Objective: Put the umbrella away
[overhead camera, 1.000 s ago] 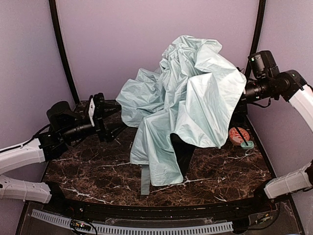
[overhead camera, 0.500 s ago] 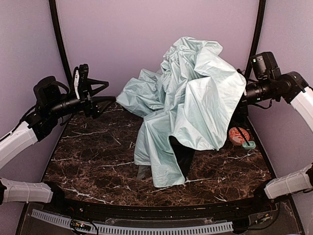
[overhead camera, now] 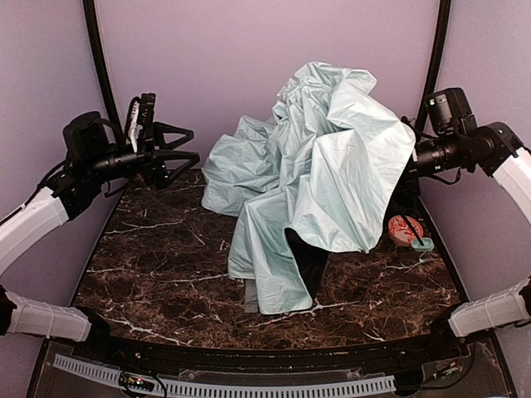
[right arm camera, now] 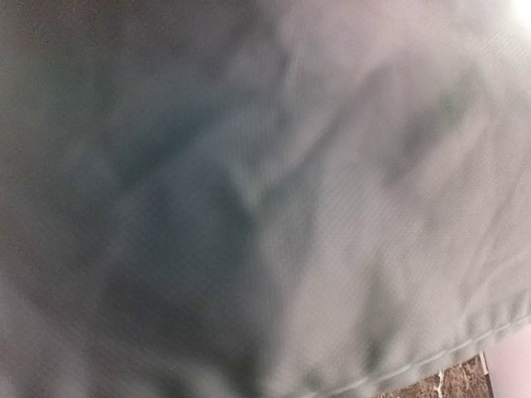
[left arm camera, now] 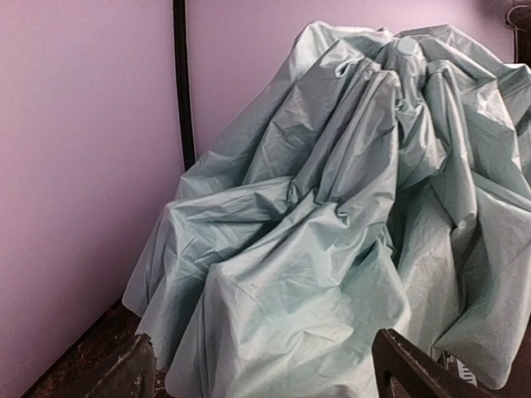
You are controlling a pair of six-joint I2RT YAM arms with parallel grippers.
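Note:
The umbrella (overhead camera: pixel 323 166) is a tall crumpled heap of pale mint-green fabric at the middle and back of the dark marble table (overhead camera: pixel 158 265). Its black lining (overhead camera: pixel 309 259) shows under the front hem. My left gripper (overhead camera: pixel 181 146) hovers open and empty just left of the heap. In the left wrist view the umbrella (left arm camera: pixel 332 207) fills the frame beyond the two spread fingers (left arm camera: pixel 137 369) of my left gripper (left arm camera: pixel 265 365). My right arm (overhead camera: pixel 452 145) reaches in from the right. Its gripper is buried under the fabric (right arm camera: pixel 315 207), shut, and what it touches is hidden.
A small orange-and-white round object (overhead camera: pixel 404 230) lies at the table's right edge, with a small mint-green piece (overhead camera: pixel 421 245) beside it. Purple walls and two black curved poles (overhead camera: pixel 104 83) close in the back and sides.
My left gripper rose from low over the table's left side and drew back from the umbrella. The umbrella's left folds shifted slightly. The right arm barely moved.

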